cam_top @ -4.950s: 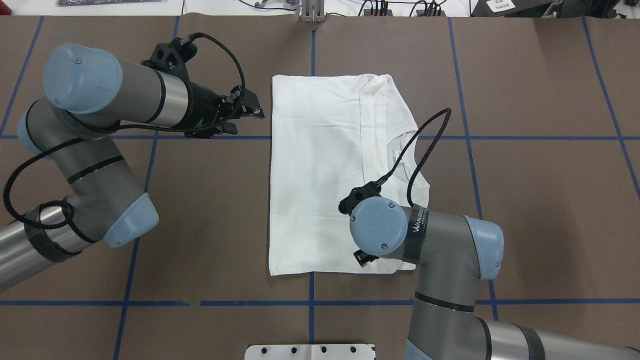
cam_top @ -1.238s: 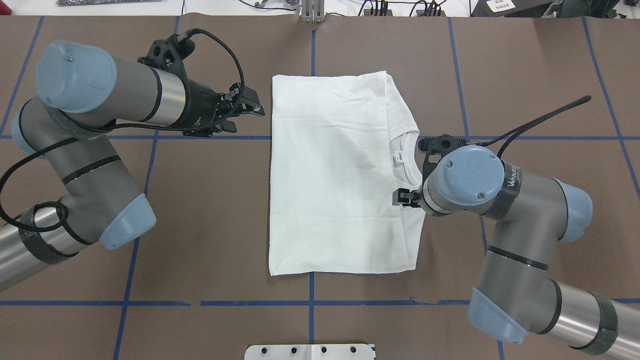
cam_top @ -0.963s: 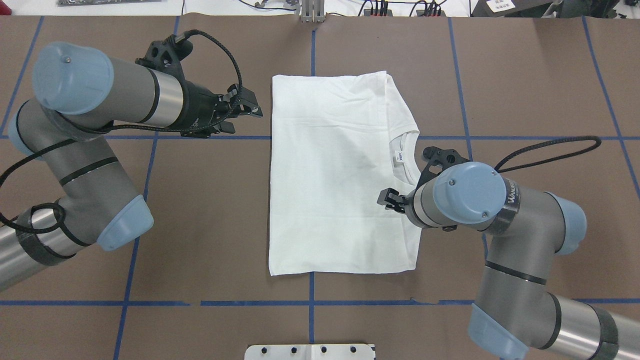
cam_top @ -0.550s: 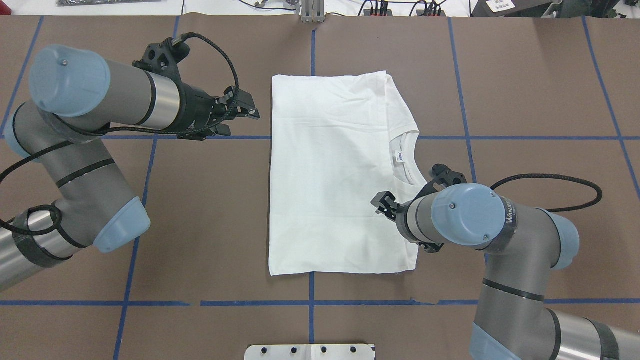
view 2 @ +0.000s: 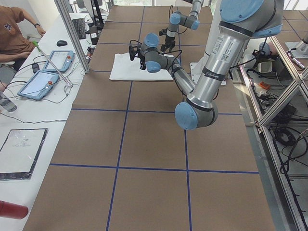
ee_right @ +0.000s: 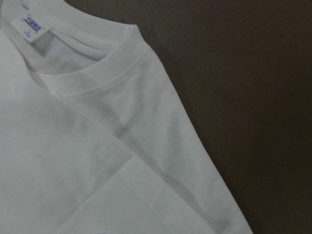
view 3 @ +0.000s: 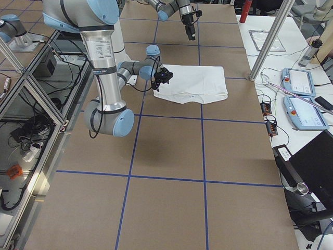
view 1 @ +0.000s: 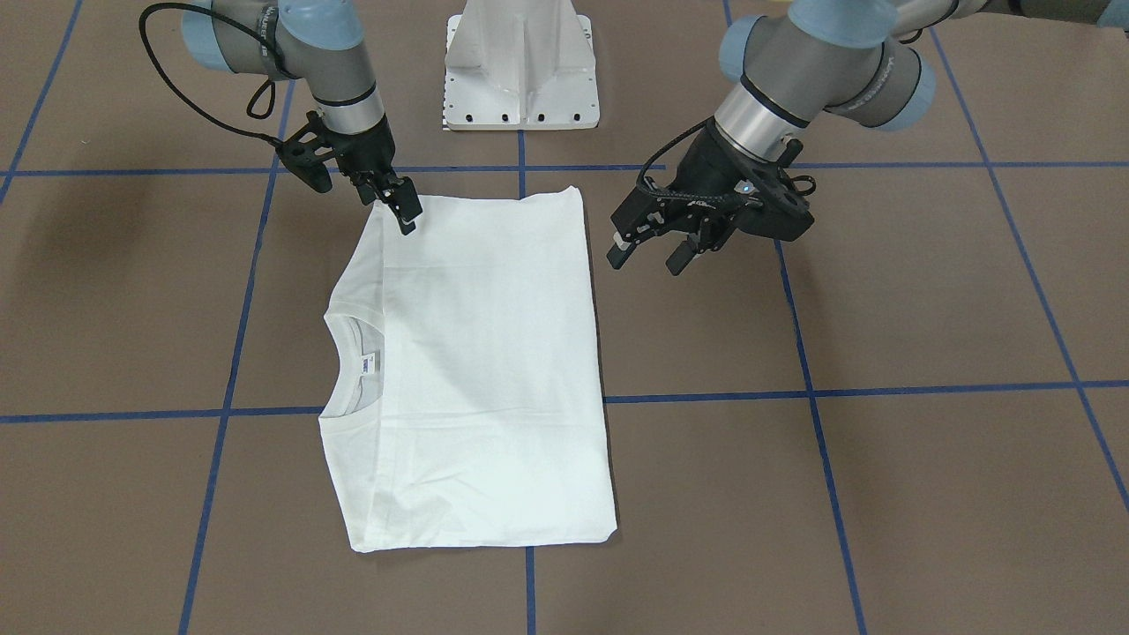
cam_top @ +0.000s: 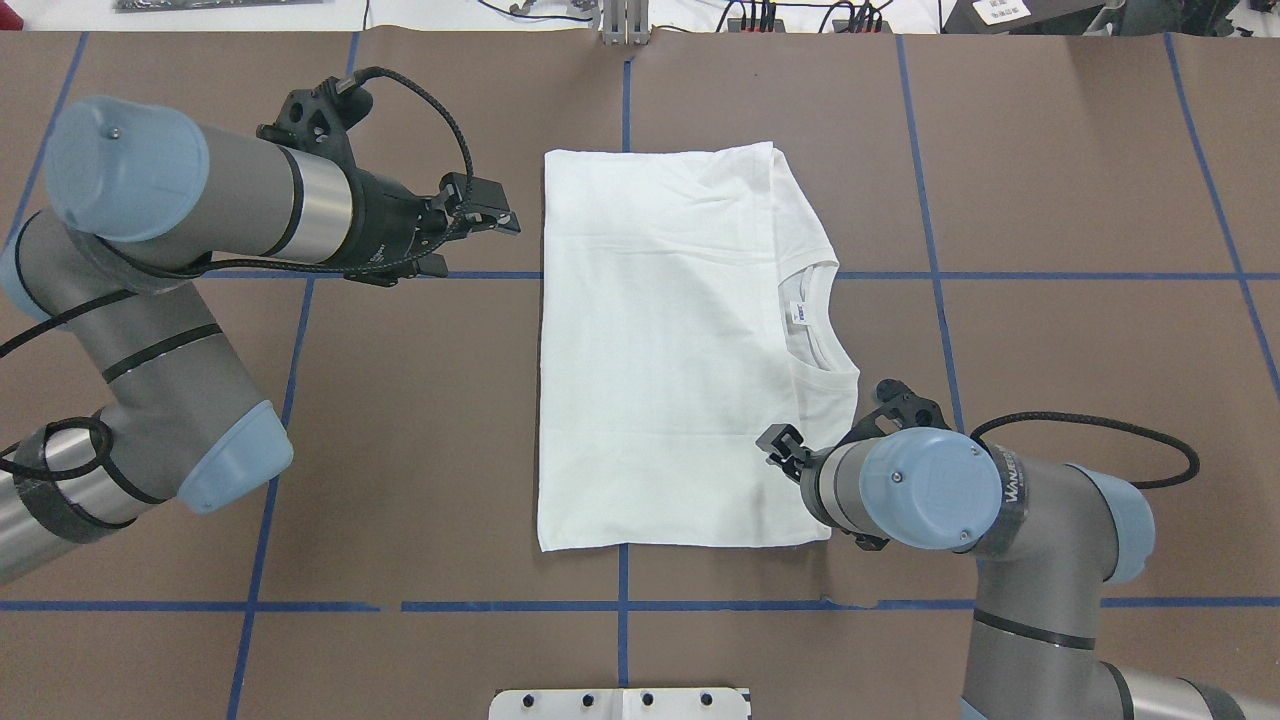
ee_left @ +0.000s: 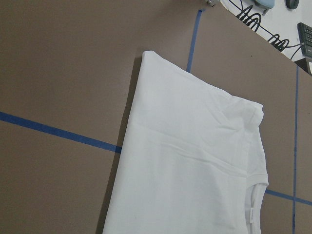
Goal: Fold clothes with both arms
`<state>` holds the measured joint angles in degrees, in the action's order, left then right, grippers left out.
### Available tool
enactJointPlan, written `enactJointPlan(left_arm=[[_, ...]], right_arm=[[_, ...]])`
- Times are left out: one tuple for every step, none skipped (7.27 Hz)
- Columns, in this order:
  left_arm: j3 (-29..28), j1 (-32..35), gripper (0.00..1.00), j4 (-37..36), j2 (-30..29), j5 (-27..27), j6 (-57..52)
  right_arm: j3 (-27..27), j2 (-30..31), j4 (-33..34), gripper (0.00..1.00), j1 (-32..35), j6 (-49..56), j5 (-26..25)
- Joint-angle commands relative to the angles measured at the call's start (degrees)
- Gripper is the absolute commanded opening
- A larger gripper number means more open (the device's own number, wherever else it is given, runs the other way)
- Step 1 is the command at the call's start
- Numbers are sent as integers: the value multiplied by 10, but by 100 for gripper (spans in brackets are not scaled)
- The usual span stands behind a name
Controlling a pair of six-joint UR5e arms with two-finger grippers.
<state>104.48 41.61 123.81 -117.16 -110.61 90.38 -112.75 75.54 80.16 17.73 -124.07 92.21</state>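
The white shirt (cam_top: 670,350) lies flat, folded into a rectangle, its collar and neck label (cam_top: 797,315) at its right edge; blue print shows on the label. It also shows in the front view (view 1: 476,379). My left gripper (cam_top: 503,210) is open and empty, just off the shirt's left edge, above the table (view 1: 648,257). My right gripper (cam_top: 778,443) hangs low over the shirt's near right part, its fingers wide apart, with no cloth lifted (view 1: 404,210). The right wrist view shows the collar and shoulder (ee_right: 122,97) close up, with no fingers in view.
The white pedestal base (view 1: 520,62) stands at the robot's side of the table. Blue tape lines cross the brown table (cam_top: 1050,150). A side bench holds tablets (view 2: 48,72), and a metal post (view 3: 270,41) stands beyond the shirt.
My right arm has moved from beside the collar toward the robot along the shirt's right edge. The shirt's right side has lain smoother since five seconds ago. My left gripper has drifted slightly left.
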Motion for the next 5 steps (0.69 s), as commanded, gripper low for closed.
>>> enactJointPlan(left_arm=[[9, 0, 100, -2, 0, 18, 0], [9, 0, 100, -2, 0, 19, 0], [10, 0, 100, -2, 0, 19, 0], [10, 0, 100, -2, 0, 19, 0], [13, 1, 100, -3, 1, 19, 0]], right_arm=[[2, 7, -2, 99, -20, -54, -10], [0, 9, -2, 96, -19, -64, -5], [0, 9, -1, 88, -19, -64, -4], [-2, 17, -1, 85, -19, -68, -3], [-2, 21, -1, 83, -19, -68, -3]])
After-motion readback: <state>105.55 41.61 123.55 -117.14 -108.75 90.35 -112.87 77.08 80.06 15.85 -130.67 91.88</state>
